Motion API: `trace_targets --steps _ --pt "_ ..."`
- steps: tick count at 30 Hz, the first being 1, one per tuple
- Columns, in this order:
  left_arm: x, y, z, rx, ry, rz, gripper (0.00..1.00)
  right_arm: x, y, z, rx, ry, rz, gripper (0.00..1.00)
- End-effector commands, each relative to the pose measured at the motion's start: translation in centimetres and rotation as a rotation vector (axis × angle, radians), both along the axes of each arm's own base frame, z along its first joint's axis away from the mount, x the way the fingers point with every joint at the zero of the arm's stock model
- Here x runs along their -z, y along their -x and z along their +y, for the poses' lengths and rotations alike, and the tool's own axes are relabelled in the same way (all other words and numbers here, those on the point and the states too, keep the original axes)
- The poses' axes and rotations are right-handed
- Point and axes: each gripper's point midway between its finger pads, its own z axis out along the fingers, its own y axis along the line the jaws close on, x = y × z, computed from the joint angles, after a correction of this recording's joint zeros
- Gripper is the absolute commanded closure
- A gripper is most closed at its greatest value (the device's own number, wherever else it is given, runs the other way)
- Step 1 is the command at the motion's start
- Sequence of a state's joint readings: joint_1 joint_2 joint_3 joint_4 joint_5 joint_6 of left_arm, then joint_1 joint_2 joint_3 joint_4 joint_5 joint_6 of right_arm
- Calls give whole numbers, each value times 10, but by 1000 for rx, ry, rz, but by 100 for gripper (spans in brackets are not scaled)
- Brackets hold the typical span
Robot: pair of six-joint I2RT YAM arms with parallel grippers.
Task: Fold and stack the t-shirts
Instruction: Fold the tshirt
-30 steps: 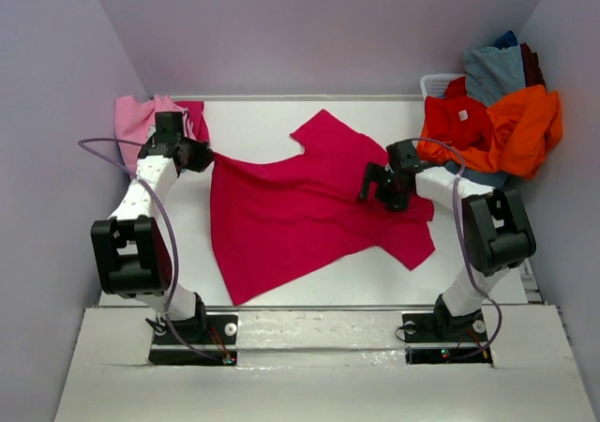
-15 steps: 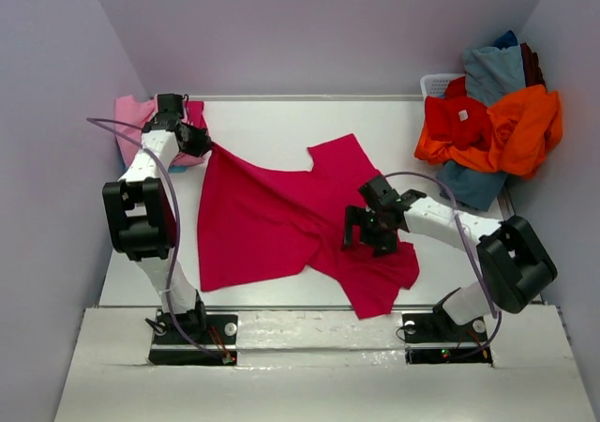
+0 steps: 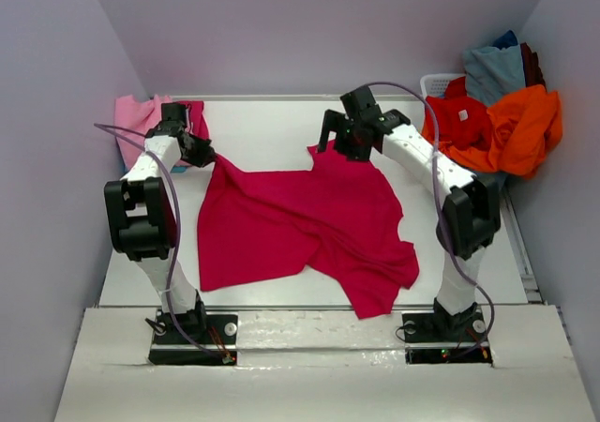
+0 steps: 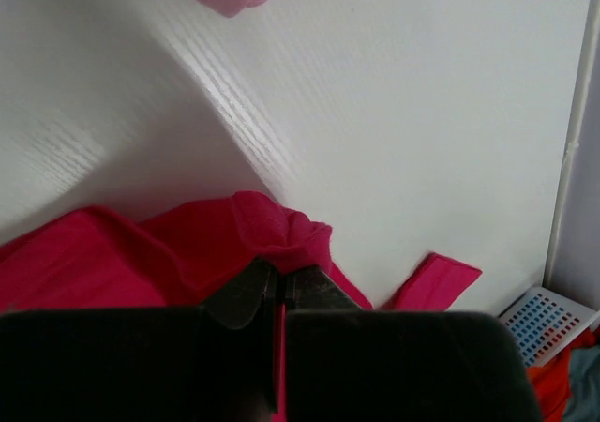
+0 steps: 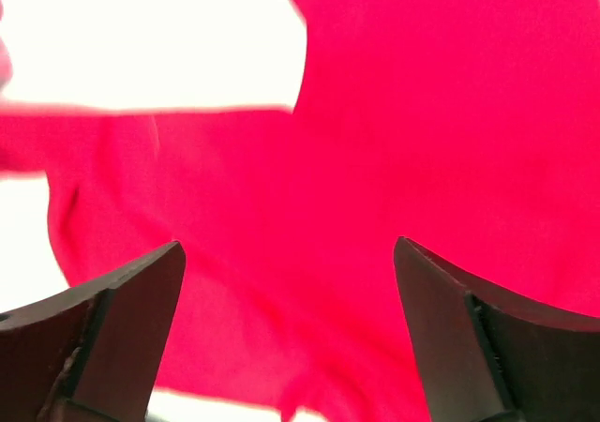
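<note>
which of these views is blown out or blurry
right wrist: the table is blown out to flat white, and the crimson t-shirt looks soft and smeared; left wrist: a bright glare streak crosses the table, and the left gripper is a dark, out-of-focus mass at the bottom; top external: evenly lit and sharp, only soft shadows.

The white table (image 3: pixel 272 127) carries a crimson-magenta t-shirt (image 3: pixel 300 225), rumpled across its middle. A light pink t-shirt (image 3: pixel 134 122) (bunched) lies at the far left corner.
</note>
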State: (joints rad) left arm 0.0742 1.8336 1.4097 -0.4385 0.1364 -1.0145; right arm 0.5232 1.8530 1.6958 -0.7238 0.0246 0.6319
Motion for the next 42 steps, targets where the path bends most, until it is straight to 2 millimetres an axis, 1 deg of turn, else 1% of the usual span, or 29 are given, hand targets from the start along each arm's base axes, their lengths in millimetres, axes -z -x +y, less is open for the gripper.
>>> trace_targets --steps 1,2,3,4,5,6,7,8,9,10,11,12,13,14,15,16,17,18,20,21,24,25,28,29,32,35,39,41,42 --pt "-29 5 0 34 -15 -77 94 32 -51 -20 50 36 54 8" --pt "-30 6 1 35 -18 -78 94 24 -64 -20 62 22 29 11" --pt "-31 6 1 36 -20 -78 94 28 -75 -30 90 23 33 14" --pt "-32 7 0 39 -19 -80 94 34 -88 -24 78 -17 52 17" --pt "-33 8 0 40 -18 -82 94 52 -88 -29 86 -12 98 18" --pt "-33 9 -1 43 -15 -82 94 42 -101 -30 94 -28 77 18" --pt "-35 9 -1 44 -14 -85 94 45 -110 -38 111 -32 83 18" --pt "-36 9 -2 46 -12 -87 94 65 -118 -40 119 -22 111 18" --pt "-37 10 -2 46 -14 -89 94 53 -130 -41 125 -35 85 18" --pt "-39 11 -1 47 -16 -92 94 54 -138 -45 132 -45 84 18" --pt "-40 11 -2 48 -16 -95 94 72 -140 -43 131 -37 115 19" --pt "-40 12 -1 48 -18 -96 94 71 -146 -46 137 -43 108 19" --pt "-41 12 -1 52 -21 -98 94 61 -154 -44 131 -52 75 19" --pt "-41 12 -1 53 -24 -97 94 63 -159 -51 143 -51 72 19" --pt "-42 12 -1 55 -23 -97 94 68 -163 -50 143 -51 67 20" --pt "-42 12 -2 57 -21 -97 94 72 -169 -63 168 -55 69 20" --pt "-42 13 -3 60 -17 -98 94 74 -173 -66 173 -65 63 21" --pt "-42 13 -4 63 -12 -97 94 82 -174 -70 181 -68 78 21" --pt "-43 14 -4 67 -13 -100 94 91 -174 -73 180 -77 94 21" --pt "-43 15 -3 66 -16 -100 94 94 -178 -78 186 -77 88 21" --pt "-41 16 -3 72 -21 -93 94 102 -180 -80 176 -59 86 22" --pt "-41 16 -3 72 -20 -93 94 109 -179 -81 173 -48 93 22" --pt "-42 17 -4 74 -14 -96 94 115 -181 -81 167 -40 94 22" --pt "-43 16 -4 74 -14 -99 94 124 -180 -81 164 -37 109 22" --pt "-47 16 -5 74 -14 -107 94 136 -178 -80 161 -33 132 23" --pt "-48 16 -4 72 -14 -110 94 143 -176 -79 153 -37 150 24" --pt "-47 15 -5 73 -11 -110 94 153 -172 -75 137 -52 181 27" --pt "-45 15 -5 72 -9 -105 94 159 -167 -66 109 -61 199 29" --pt "-43 15 -5 73 -8 -102 94 163 -164 -66 104 -58 214 32"
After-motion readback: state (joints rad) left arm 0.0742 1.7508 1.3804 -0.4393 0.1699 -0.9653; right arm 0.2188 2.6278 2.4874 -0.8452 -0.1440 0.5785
